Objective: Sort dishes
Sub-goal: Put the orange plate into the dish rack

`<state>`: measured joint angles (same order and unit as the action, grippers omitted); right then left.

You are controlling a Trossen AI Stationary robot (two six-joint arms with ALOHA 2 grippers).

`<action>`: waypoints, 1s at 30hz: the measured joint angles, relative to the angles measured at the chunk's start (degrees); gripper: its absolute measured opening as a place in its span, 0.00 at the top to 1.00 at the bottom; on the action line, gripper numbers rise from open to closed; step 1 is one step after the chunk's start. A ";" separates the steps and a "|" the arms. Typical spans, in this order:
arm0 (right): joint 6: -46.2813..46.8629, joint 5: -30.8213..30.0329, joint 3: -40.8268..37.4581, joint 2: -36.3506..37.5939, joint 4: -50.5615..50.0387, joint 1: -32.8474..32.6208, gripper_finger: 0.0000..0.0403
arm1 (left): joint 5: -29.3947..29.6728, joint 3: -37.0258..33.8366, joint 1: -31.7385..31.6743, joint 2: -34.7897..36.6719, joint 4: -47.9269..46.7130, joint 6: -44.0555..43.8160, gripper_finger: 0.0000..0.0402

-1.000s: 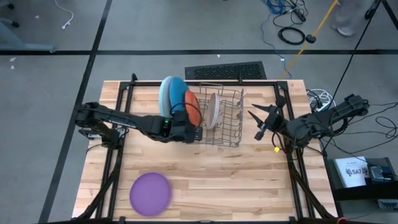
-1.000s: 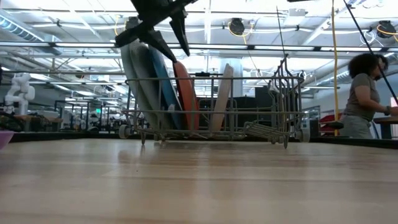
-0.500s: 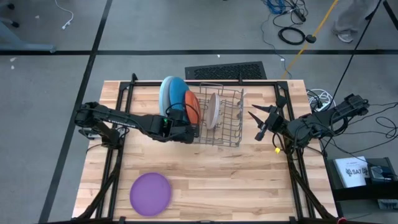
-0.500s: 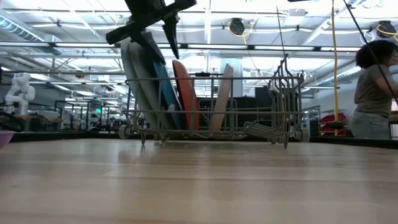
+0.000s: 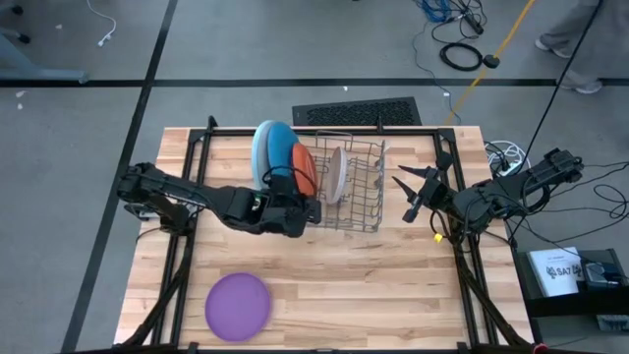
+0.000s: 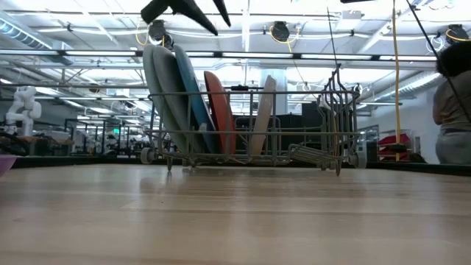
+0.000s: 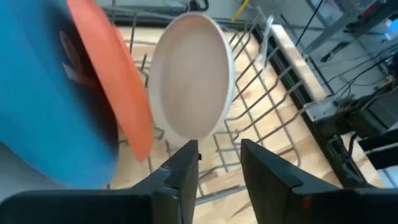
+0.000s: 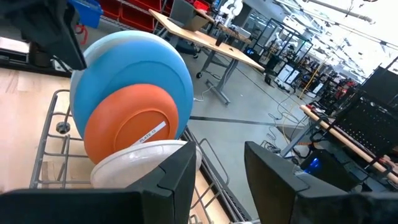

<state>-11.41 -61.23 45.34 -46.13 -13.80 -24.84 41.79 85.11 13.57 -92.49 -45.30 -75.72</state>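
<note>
Several plates stand on edge in the grey wire rack [image 5: 362,202]: pale grey [image 6: 154,96] and blue [image 5: 278,143] large ones, then a smaller orange one [image 5: 305,169] and an off-white one [image 5: 334,173]. They rest in the rack's slots by their lower rims. A purple plate [image 5: 237,304] lies flat near the table's near left corner. My left gripper [image 5: 307,209] is open, above the rack's near left corner and apart from the orange plate [image 7: 118,99] and the off-white plate [image 7: 189,81]. My right gripper [image 5: 408,195] waits open to the right of the rack.
The rack [image 6: 324,125] takes up the far middle of the wooden table [image 5: 373,285]. Bare wood stretches along the near side, right of the purple plate. A person [image 6: 452,110] stands in the room beyond the table's right end.
My left gripper has risen, so that in the low view only its fingertips still show at the top, above the plates. The plates in the rack have stayed put. The person in the background has walked to the right.
</note>
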 joint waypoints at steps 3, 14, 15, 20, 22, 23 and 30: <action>-0.08 -0.04 0.00 0.00 0.18 0.02 0.67 | 0.47 0.39 -0.27 -1.35 0.11 0.14 0.77; -0.19 -0.08 0.01 0.00 -0.09 0.00 0.67 | 1.66 1.14 -1.36 -4.47 3.96 4.96 0.99; -0.19 -0.07 0.01 0.00 -0.25 0.00 0.67 | 2.12 1.56 -1.28 -4.45 2.99 4.37 0.99; -0.19 -0.24 0.00 0.00 -0.74 0.00 0.67 | 2.37 5.12 -1.27 -5.51 -5.64 1.45 1.00; -0.21 -0.28 0.02 0.00 -0.74 0.00 0.67 | 1.34 6.22 -1.71 -6.27 -10.57 -1.01 1.00; -0.21 -0.28 0.00 0.00 -0.74 0.00 0.67 | 0.60 6.59 -2.06 -6.71 -12.57 -2.13 1.00; -0.21 -0.28 0.02 0.00 -0.76 -0.02 0.67 | -1.17 7.21 -4.03 -7.66 -15.94 -3.48 1.00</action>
<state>-11.62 -61.52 45.36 -46.13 -14.57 -24.86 40.62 92.32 9.55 -100.15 -61.23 -79.20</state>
